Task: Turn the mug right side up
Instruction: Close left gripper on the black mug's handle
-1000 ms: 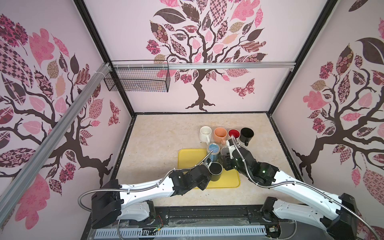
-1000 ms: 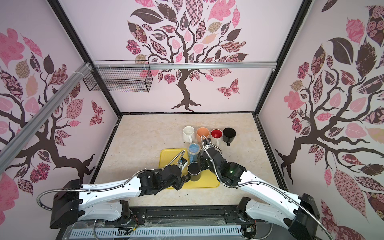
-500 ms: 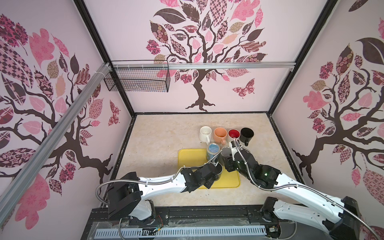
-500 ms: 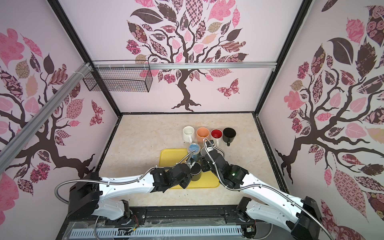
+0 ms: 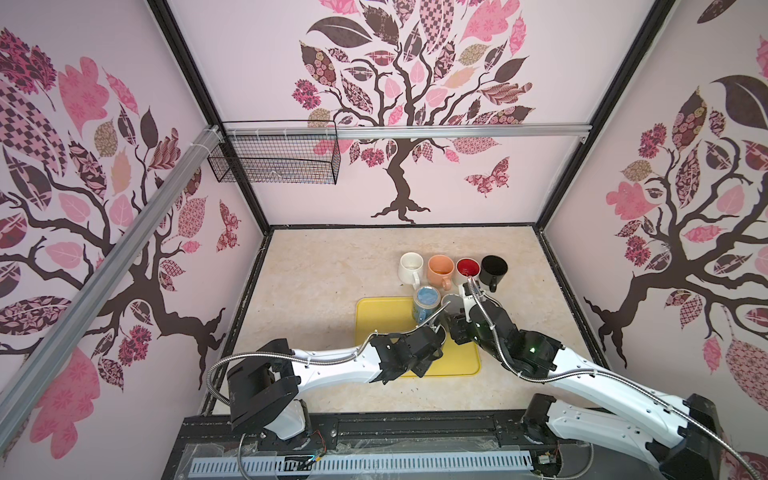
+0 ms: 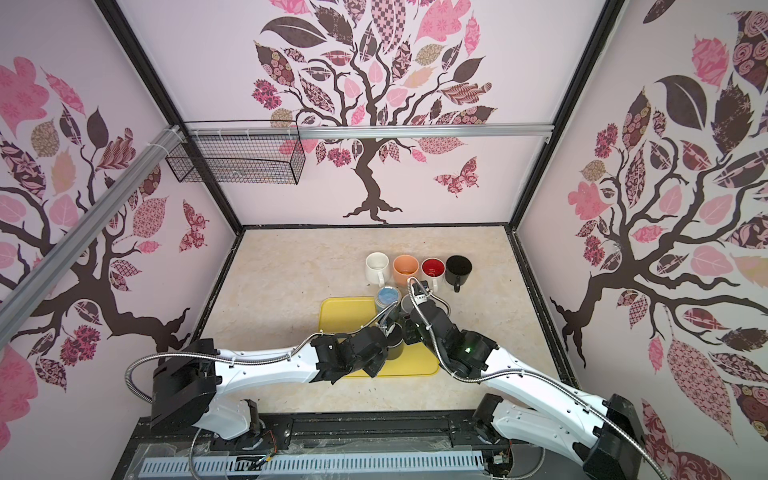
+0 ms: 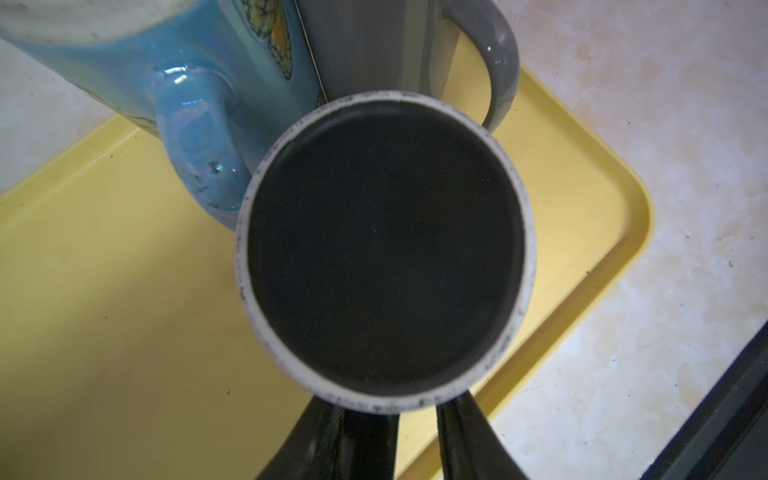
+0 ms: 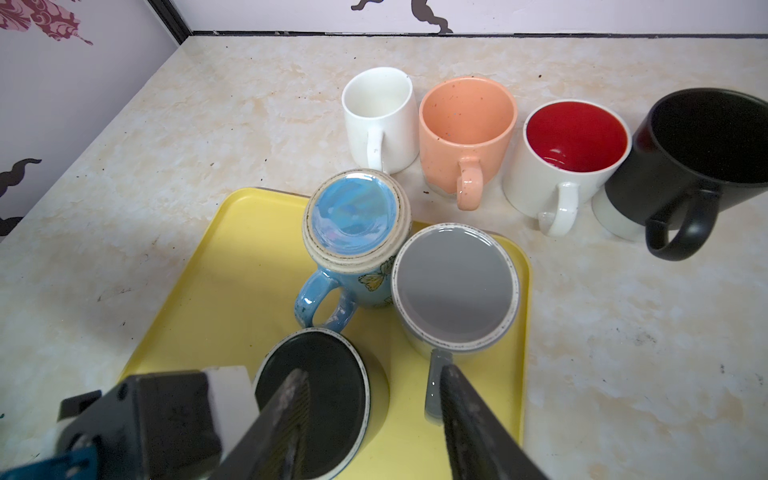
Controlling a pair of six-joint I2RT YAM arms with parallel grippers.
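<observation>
So the mug in play is the matte black ceramic mug point(image 7: 382, 249). It's sitting upside down on the yellow plastic tray point(image 7: 124, 291), mouth down and base up. The base is a flat dark disc with a pale, unglazed-looking ring around it, peppered with tiny dark specks. I can't spot its handle from any angle.

It sits on the part of the tray nearer the arms' bases, packed in just beside two other flipped mugs. One is a glossy blue mug with a butterfly print point(image 8: 353, 216), whose handle comes right up against it. The other is a grey mug with a speckled rim point(image 8: 455, 286).

The left tool point(image 7: 415, 434) is right at the black mug. Both dark fingers run in under the edge of the base and their tips are hidden, so I honestly can't tell if it's clamped on. The right tool point(image 8: 374, 370) hangs over the same corner with its fingers spread and nothing pinched. The grey mug's handle point(image 8: 432, 386) is just beside one finger.

Past the tray, on the marbled beige desk point(image 8: 208, 124), there's a row of four upright mugs: a plain white mug point(image 8: 380, 116), a peach speckled mug point(image 8: 465, 124), a white mug with a red inside point(image 8: 575, 137) and a tapered black mug point(image 8: 706, 137).
</observation>
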